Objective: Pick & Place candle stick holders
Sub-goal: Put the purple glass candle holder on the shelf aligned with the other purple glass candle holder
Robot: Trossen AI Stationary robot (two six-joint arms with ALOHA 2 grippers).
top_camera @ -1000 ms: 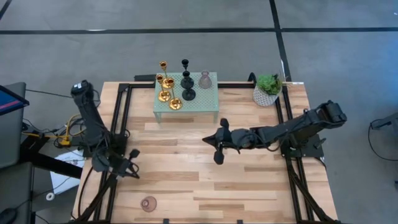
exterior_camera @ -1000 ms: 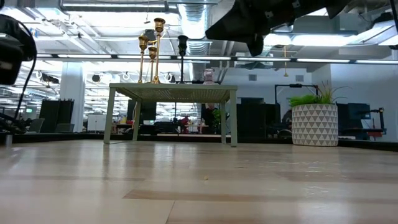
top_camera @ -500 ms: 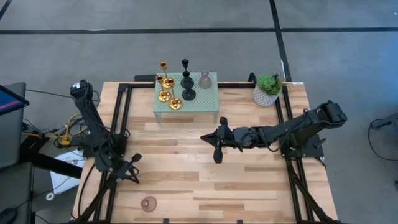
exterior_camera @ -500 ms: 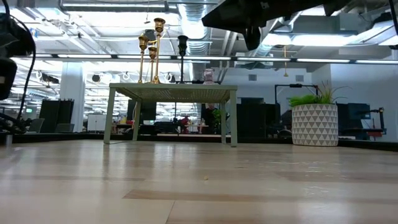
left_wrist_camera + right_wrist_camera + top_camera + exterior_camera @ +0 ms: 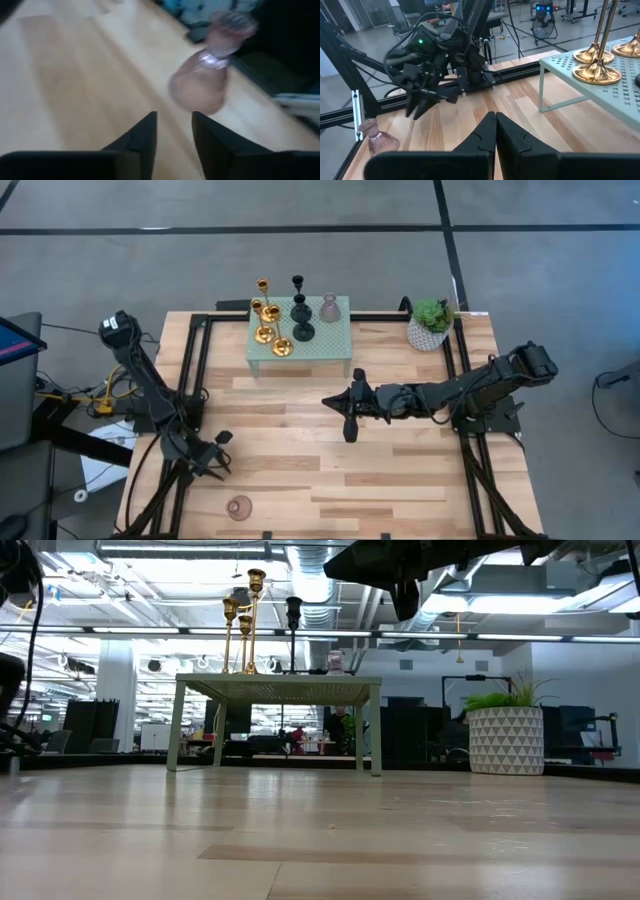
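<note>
A pinkish glass candle stick holder [image 5: 239,506] stands upright on its round base near the table's near-left corner; it also shows in the left wrist view [image 5: 205,82] and the right wrist view [image 5: 377,137]. My left gripper [image 5: 215,452] is open and empty, a short way to the far side of it [image 5: 172,125]. Gold holders [image 5: 268,322], black holders [image 5: 301,310] and another glass one [image 5: 329,307] stand on a small pale-green stand [image 5: 320,345]. My right gripper [image 5: 330,404] hangs shut and empty over the table's middle [image 5: 495,120].
A potted green plant [image 5: 431,323] in a white pot stands at the far right. Black frame rails [image 5: 195,370] run along the table's left and right sides. Bare wood lies between the stand and the near edge.
My left gripper has gone down and toward the near edge, closer to the pinkish glass holder, its arm swinging out to the left. My right gripper has shifted slightly toward the left. The holders have not moved.
</note>
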